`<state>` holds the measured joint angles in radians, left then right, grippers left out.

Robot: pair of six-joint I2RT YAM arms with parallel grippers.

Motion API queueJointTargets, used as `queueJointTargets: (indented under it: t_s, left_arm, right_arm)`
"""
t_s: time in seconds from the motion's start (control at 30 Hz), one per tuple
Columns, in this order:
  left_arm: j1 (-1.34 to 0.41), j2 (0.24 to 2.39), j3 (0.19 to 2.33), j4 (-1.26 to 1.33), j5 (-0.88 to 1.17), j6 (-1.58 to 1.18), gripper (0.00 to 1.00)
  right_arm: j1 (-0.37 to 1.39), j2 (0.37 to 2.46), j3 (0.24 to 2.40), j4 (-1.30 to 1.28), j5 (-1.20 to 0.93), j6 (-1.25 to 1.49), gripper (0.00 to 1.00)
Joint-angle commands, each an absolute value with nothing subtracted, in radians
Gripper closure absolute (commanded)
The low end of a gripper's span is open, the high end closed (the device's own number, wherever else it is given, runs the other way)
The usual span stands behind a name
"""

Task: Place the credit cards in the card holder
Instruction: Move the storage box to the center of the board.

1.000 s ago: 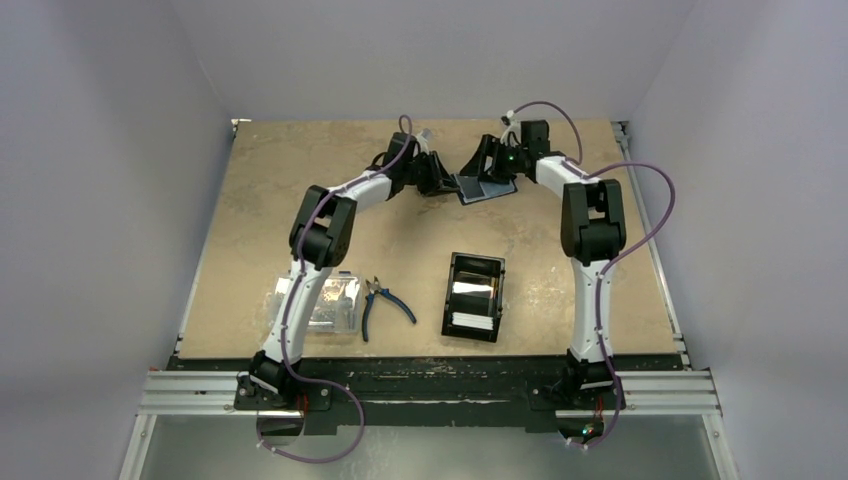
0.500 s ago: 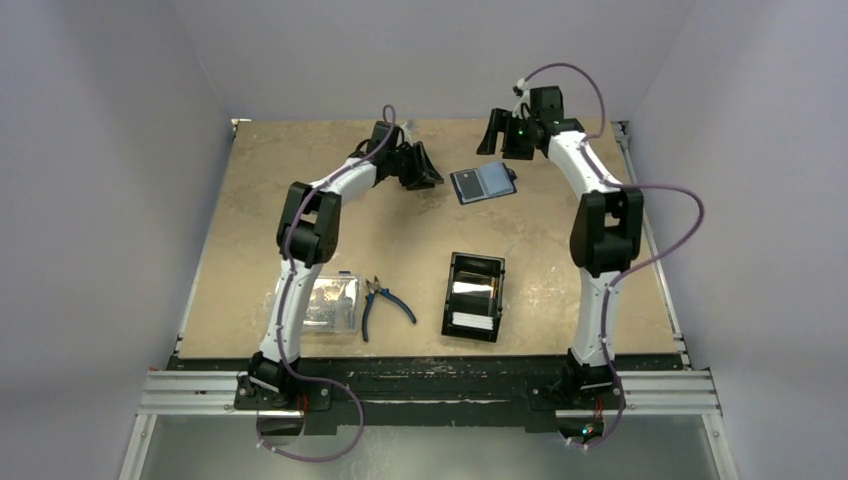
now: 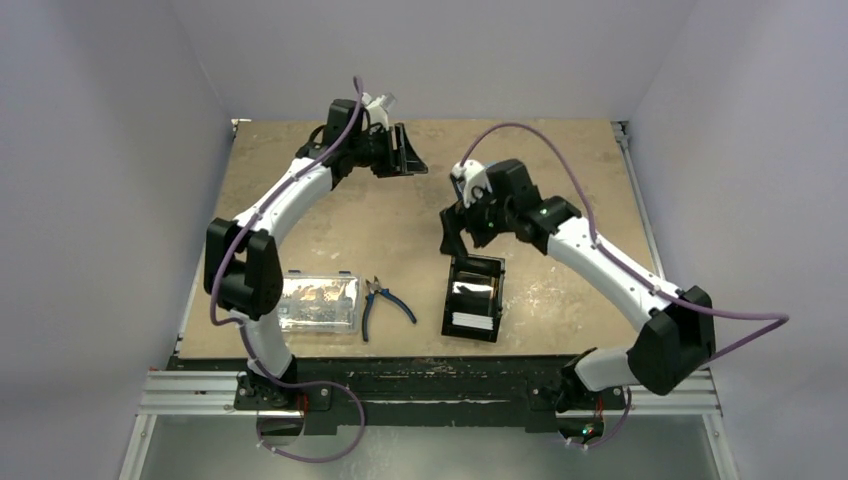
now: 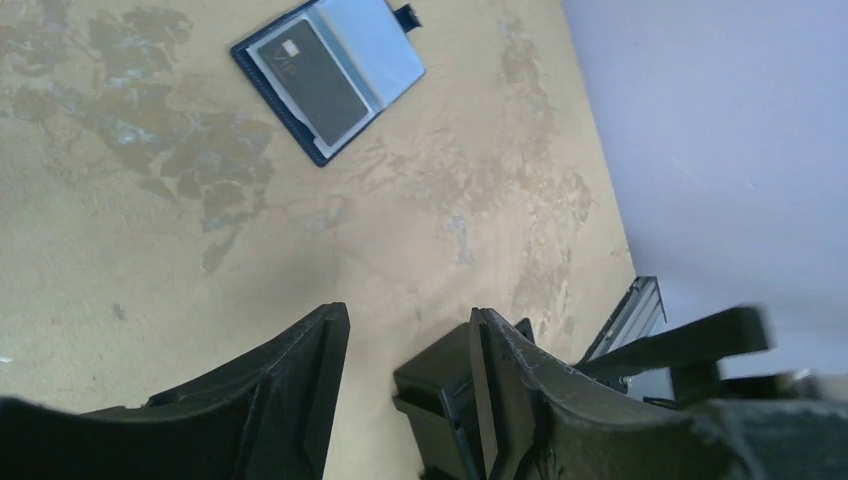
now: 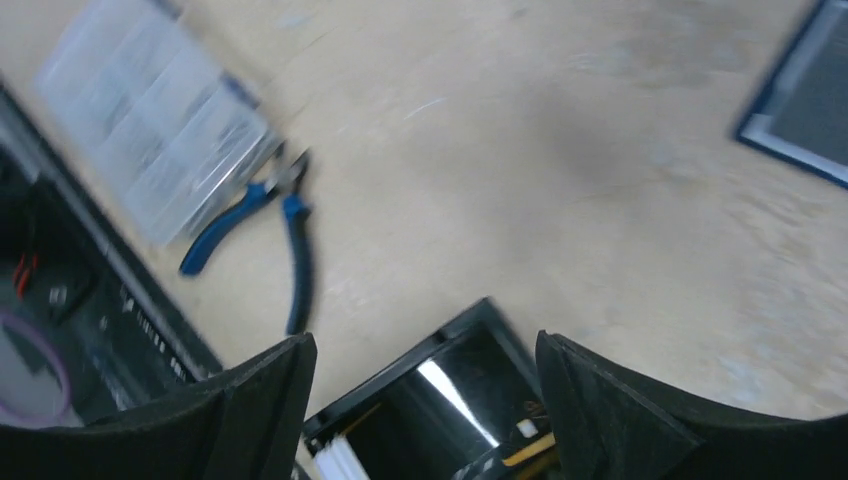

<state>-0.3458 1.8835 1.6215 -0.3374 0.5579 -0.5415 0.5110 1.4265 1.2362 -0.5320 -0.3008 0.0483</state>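
Note:
The card holder (image 4: 330, 75) lies open on the table in the left wrist view, with a dark card (image 4: 310, 85) in its left pocket. In the top view my right arm covers it, and its corner (image 5: 805, 110) shows in the right wrist view. White credit cards (image 3: 472, 322) stand at the near end of the black tray (image 3: 447, 290), and an orange-yellow card edge (image 5: 525, 452) shows inside. My right gripper (image 3: 455, 240) (image 5: 422, 345) hangs open over the tray's far end. My left gripper (image 3: 405, 150) (image 4: 408, 315) is open and empty, raised at the back left of the holder.
A clear plastic box (image 3: 318, 303) and blue-handled pliers (image 3: 385, 300) lie left of the tray, near the front edge. Both also show in the right wrist view, the pliers (image 5: 290, 230) and the box (image 5: 150, 130). Walls enclose the table on three sides.
Both grippers have left the card holder, which now lies open on the table. The left gripper opened and drew back to the left. The right arm swung forward over the tray.

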Motion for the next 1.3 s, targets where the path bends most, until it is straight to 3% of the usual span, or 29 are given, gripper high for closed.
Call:
queueJointTargets:
  t_s: [0.0, 0.23, 0.53, 0.67, 0.93, 1.27]
  left_arm:
    - [-0.353, 1.809, 1.529, -0.281, 0.579, -0.501, 0.48]
    - [-0.368, 1.791, 1.499, -0.265, 0.587, -0.51, 0.48]
    - [-0.371, 1.759, 1.468, -0.209, 0.622, -0.543, 0.49]
    - [-0.362, 1.767, 1.476, -0.213, 0.637, -0.546, 0.5]
    - [-0.349, 1.788, 1.462, -0.186, 0.661, -0.571, 0.5]
    - [-0.33, 1.793, 1.452, -0.162, 0.683, -0.588, 0.5]
  right_arm:
    - [0.596, 1.336, 1.118, -0.529, -0.387, -0.129, 0.1]
    - [0.604, 1.188, 0.961, -0.61, -0.453, -0.355, 0.02]
    - [0.609, 1.301, 0.953, -0.727, -0.682, -0.657, 0.01]
    - [0.624, 1.352, 0.937, -0.735, -0.654, -0.699, 0.01]
    - [0.684, 1.542, 0.952, -0.753, -0.637, -0.736, 0.05]
    - [0.716, 1.559, 0.956, -0.783, -0.656, -0.772, 0.14]
